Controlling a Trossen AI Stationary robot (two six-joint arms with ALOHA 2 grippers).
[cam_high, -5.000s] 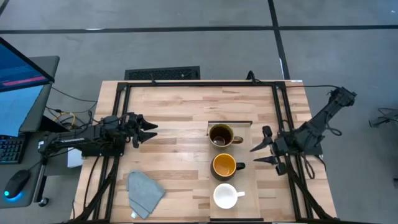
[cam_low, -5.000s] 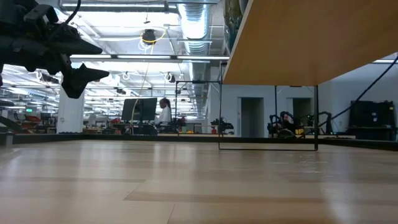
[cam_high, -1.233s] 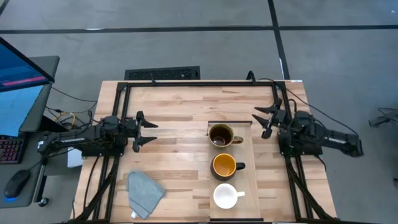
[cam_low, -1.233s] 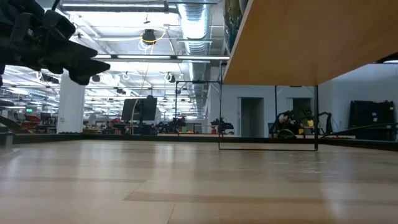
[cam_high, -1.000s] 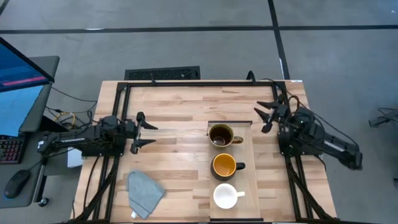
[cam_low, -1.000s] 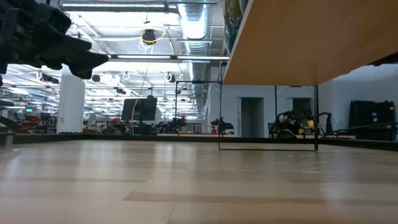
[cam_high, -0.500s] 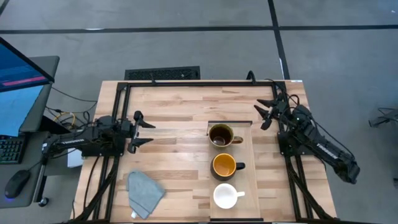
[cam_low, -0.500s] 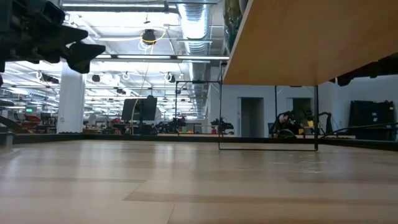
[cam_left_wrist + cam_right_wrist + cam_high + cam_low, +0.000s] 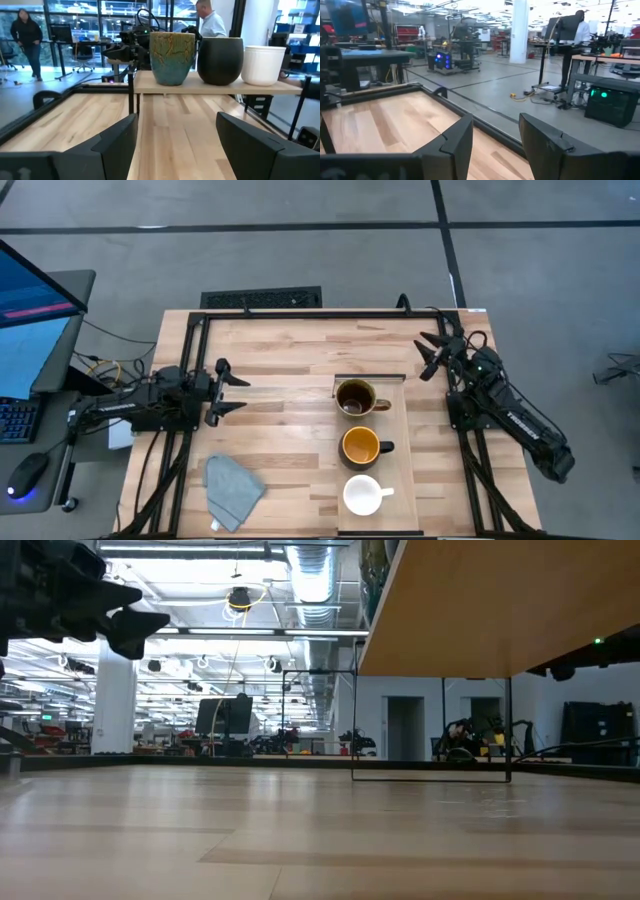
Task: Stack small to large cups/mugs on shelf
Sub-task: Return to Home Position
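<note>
**Three mugs lined up by size on the shelf; both hands empty and off the work**

High view. The shelf (image 9: 402,480) lies on the right half of the tabletop (image 9: 290,350) and carries one row of mugs. The white mug (image 9: 361,496) is nearest the front edge, the yellow-lined mug (image 9: 361,446) is in the middle, and the glossy brown mug (image 9: 354,399) is at the far end. They stand apart, not nested (so "stack" here reads as an ordering by size, I judge). All three handles point toward the right arm's side, where that arm could reach them.

The left gripper (image 9: 240,393) hangs over the table's left part, well apart from the shelf, with its fingers spread and nothing between them. The right gripper (image 9: 425,357) is near the far right corner, just beside the shelf's far end and not touching it. It is likewise spread and empty. A grey-blue cloth (image 9: 233,488) lies front left, outside the job.

Low view. The shelf's underside fills the upper right. The board stands raised off the tabletop, which is why little of the mugs shows from here. The left arm is a dark shape at upper left.

Left wrist view. This looks level at the three mugs, upright on the board, and the brown one shows a crackled teal glaze outside. The fingers (image 9: 115,145) are wide apart with bare wood between them. A person (image 9: 27,32) stands in the room beyond.

Right wrist view. This points past the table edge into the room, and the fingers (image 9: 455,140) are apart and empty. I judge the placing finished, with only parking the arms left.
</note>
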